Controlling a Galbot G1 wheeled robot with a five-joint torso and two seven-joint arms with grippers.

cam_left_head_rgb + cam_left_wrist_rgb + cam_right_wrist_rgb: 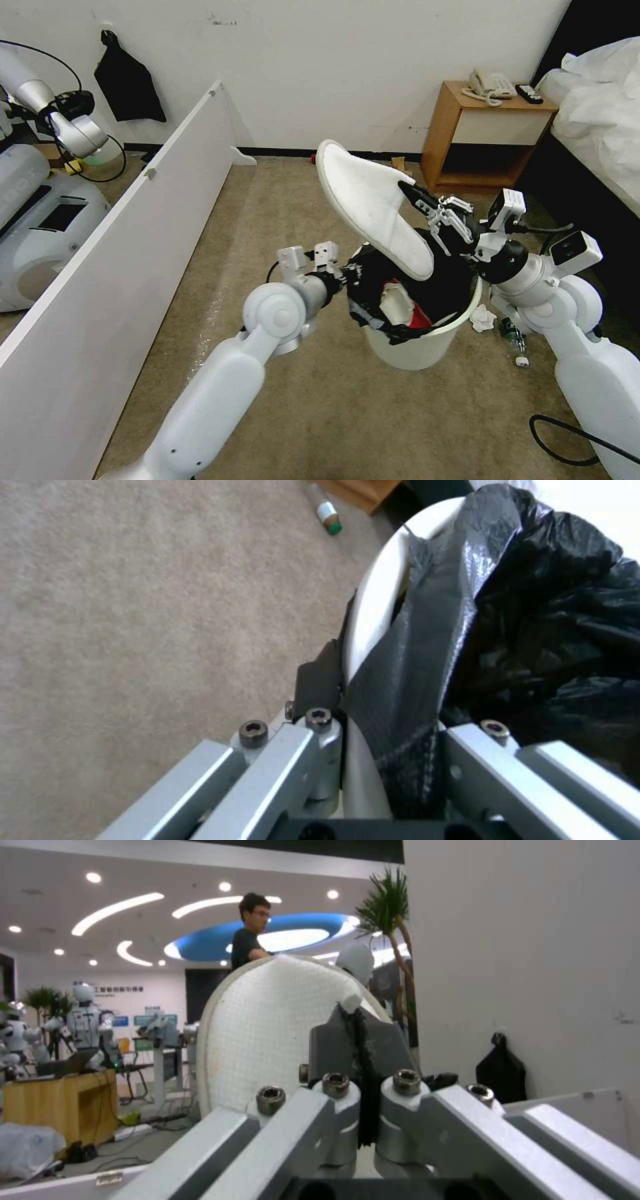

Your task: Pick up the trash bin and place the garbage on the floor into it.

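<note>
From the head view I see the trash bin (427,343), small, round and white, lined with a black bag (373,280) bunched over its rim; it sits in front of me between both arms, and I cannot tell whether its base touches the floor (320,400). Inside it lie something white and a red scrap, too jumbled to name. My left gripper (351,272) is pinched onto the bin's left rim; in the left wrist view its fingers (320,680) are closed on the white edge and the bag together. My right gripper (417,193) is pressed together on the edge of a white slipper (370,200), which stands tilted over the bin's mouth, its lower end just above the bag. In the right wrist view the slipper's textured sole (267,1030) rises behind the clamped fingers. On the carpet just right of the bin lie a crumpled tissue (482,319) and a plastic bottle (515,341), partly hidden by my right arm
</note>
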